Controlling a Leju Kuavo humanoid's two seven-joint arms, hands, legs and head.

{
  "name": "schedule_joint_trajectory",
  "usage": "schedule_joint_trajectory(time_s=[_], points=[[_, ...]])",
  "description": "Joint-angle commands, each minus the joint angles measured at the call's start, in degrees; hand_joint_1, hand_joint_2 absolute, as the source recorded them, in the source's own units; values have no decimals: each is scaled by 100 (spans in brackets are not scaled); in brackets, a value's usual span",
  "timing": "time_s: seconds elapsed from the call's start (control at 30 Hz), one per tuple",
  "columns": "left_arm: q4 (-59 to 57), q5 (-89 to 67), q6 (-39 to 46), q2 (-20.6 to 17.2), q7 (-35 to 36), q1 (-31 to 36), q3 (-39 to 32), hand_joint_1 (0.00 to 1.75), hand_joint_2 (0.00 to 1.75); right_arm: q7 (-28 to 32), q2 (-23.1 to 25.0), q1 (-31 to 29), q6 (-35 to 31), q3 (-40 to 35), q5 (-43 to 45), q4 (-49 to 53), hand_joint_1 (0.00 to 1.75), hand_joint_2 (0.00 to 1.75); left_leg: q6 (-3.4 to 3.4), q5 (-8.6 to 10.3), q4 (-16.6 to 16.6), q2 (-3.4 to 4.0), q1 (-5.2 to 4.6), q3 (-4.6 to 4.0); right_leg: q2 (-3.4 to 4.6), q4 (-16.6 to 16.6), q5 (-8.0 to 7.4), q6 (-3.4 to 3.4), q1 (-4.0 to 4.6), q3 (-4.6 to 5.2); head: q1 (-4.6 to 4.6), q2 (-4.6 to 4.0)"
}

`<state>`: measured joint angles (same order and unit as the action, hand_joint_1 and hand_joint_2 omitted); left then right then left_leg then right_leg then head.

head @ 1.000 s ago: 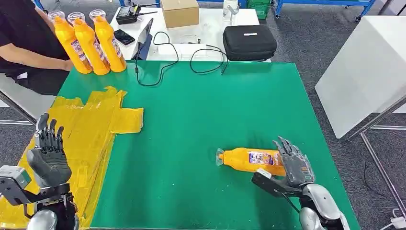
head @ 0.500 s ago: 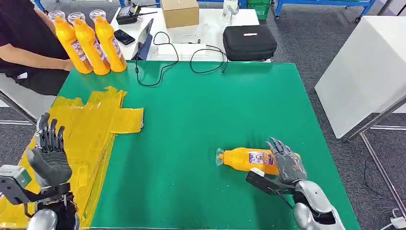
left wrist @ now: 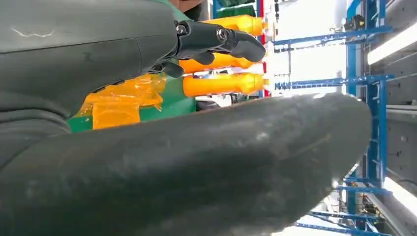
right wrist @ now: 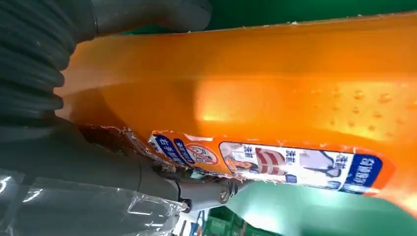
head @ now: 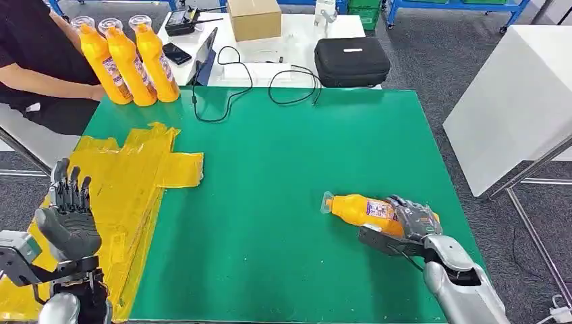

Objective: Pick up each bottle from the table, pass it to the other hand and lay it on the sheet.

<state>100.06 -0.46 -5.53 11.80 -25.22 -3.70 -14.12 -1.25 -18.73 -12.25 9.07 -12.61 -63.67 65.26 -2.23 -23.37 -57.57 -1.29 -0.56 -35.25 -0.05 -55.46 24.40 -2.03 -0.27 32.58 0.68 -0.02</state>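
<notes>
An orange bottle [head: 361, 209] with a clear cap and a printed label lies near the green table's front right, its cap pointing left. My right hand [head: 413, 223] grips its base end, fingers wrapped over the body. In the right wrist view the bottle [right wrist: 275, 98] sits against the palm, with a finger [right wrist: 206, 191] curled under the label. My left hand [head: 67, 226] is raised with fingers apart over the yellow sheet [head: 128, 182] at the table's left, holding nothing. Its fingers [left wrist: 216, 39] also show in the left wrist view, in front of the sheet [left wrist: 123, 101].
Three more orange bottles [head: 131, 57] stand upright at the table's back left corner, beside a person's arm [head: 47, 81]. A black cable [head: 229, 94] loops onto the back edge. Behind the table are a black case [head: 351, 59] and a cardboard box [head: 254, 17].
My right hand has closed around the bottle, and the bottle has shifted to the right with it. The left hand has stayed put.
</notes>
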Motion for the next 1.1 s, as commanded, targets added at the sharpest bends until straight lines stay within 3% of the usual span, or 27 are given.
schedule_joint_trajectory(time_s=[0.03,0.17,0.23,0.37,0.43,0.53,0.67,0.7,0.73,0.77,0.83,0.87,0.93,1.1], points=[[-324,14,-4,-112,22,142,-29,0,0,-13,-66,-44,100,-275,-5,-810,140,175,16,0,6,-6,8,27,-14,13,2,5,8,-26,0,0],[-324,14,-4,-112,22,142,-29,0,0,-13,-66,-44,100,-275,-5,-810,140,175,9,-2,6,-7,8,38,-9,14,3,4,8,2,2,0],[-331,27,-20,-107,18,147,-33,0,0,-59,-75,-65,113,-336,-38,-837,168,175,17,-2,10,-4,9,43,-12,18,4,7,10,-5,0,0],[-344,39,-53,-132,29,242,5,0,0,-88,-12,-317,186,-494,-33,-1144,173,175,9,-4,9,-4,7,49,-8,17,4,3,8,-13,0,0],[-354,41,-55,-148,56,300,77,0,0,-116,-19,-453,275,-592,-20,-1374,166,175,15,-3,11,2,9,50,-6,20,2,5,10,-30,0,0],[-364,81,-30,-165,76,328,112,0,0,-70,-151,-413,361,-635,69,-1425,173,175,16,-1,9,0,11,55,-14,22,0,4,12,-68,0,0],[-338,114,-59,-195,82,176,123,0,0,136,-222,-128,196,-386,541,-1071,175,175,12,-5,9,-12,7,82,-22,21,5,6,7,-41,0,0],[-192,514,-250,-93,191,-78,49,0,0,1761,675,140,-1024,589,1910,4,175,175,16,-4,10,-13,10,78,-25,24,6,12,10,-38,2,0],[-100,860,-478,21,258,-274,13,0,0,1560,1110,190,-858,590,2104,932,175,175,13,-1,13,-19,9,80,-29,26,9,13,9,-42,0,0],[-31,1012,-621,137,270,-445,32,0,175,1200,1351,167,-716,406,2229,1602,175,175,16,-4,17,4,11,81,-6,27,7,17,11,-37,2,0],[-12,1351,-892,430,280,-612,193,0,175,933,1681,-160,-628,-79,2707,2437,175,175,13,-16,8,67,7,71,66,11,-7,9,9,-33,22,0],[-1,1333,-775,449,261,-605,321,0,175,640,1674,-315,-638,-273,2763,2508,175,175,11,-22,-6,69,0,61,69,-11,5,6,1,-62,28,0],[-3,1328,-624,405,283,-548,440,0,175,563,1576,-379,-702,-358,2863,2443,175,175,21,-25,-13,119,-2,29,112,-30,-19,7,2,-23,11,0],[-4,1456,-597,364,333,-517,419,0,175,968,1456,-275,-854,-298,3065,2330,175,175,18,18,-4,18,20,-1,13,-3,-23,18,16,8,17,0]])
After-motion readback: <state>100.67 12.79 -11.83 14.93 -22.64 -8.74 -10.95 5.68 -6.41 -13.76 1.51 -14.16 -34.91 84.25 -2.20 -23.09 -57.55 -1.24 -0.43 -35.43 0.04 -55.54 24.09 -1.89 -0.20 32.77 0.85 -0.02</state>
